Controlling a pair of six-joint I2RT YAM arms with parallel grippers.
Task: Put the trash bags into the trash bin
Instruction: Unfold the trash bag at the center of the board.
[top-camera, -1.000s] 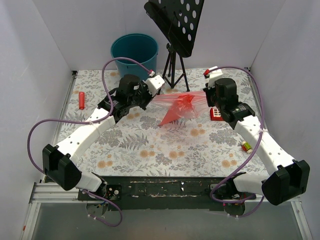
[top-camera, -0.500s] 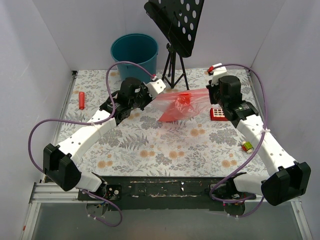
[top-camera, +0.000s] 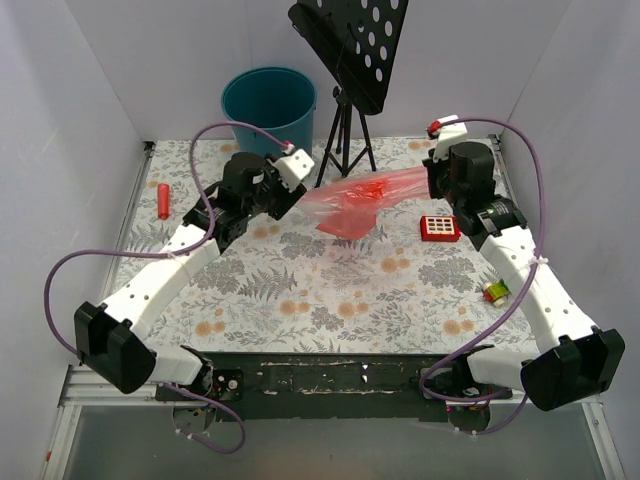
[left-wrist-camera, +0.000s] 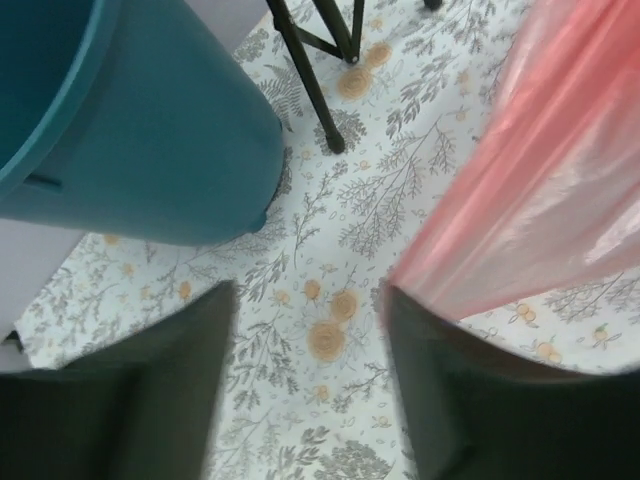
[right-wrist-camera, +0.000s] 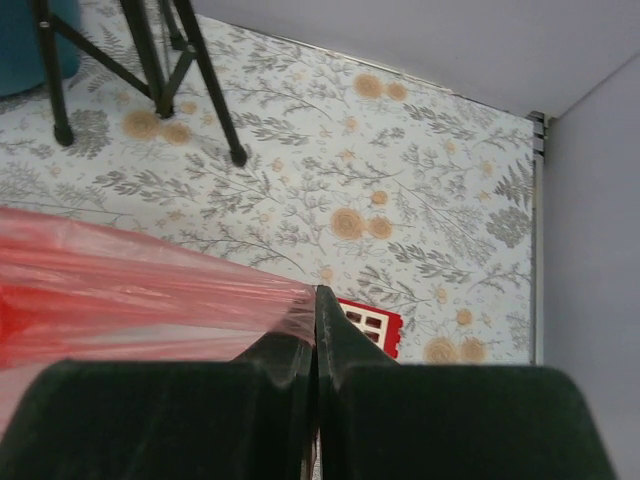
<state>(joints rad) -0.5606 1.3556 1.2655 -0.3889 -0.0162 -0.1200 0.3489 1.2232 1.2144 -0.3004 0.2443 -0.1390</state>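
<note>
Right gripper (right-wrist-camera: 316, 300) clenched on one edge of the thin, translucent red plastic film bag (top-camera: 358, 200). Bag hangs over the floral table cover (top-camera: 300, 290) between the arms, outside the round teal-blue plastic bin (top-camera: 262, 125) at back left. Left gripper (left-wrist-camera: 306, 300) released, jaws apart, bag just beside one finger.

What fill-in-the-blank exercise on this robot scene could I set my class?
1. The right gripper pinches the trash bag, whose colour is ____.
2. The left gripper has its jaws ____, with nothing between them.
3. The teal trash bin stands nearer the ____ arm.
Missing words: red; open; left.
</note>
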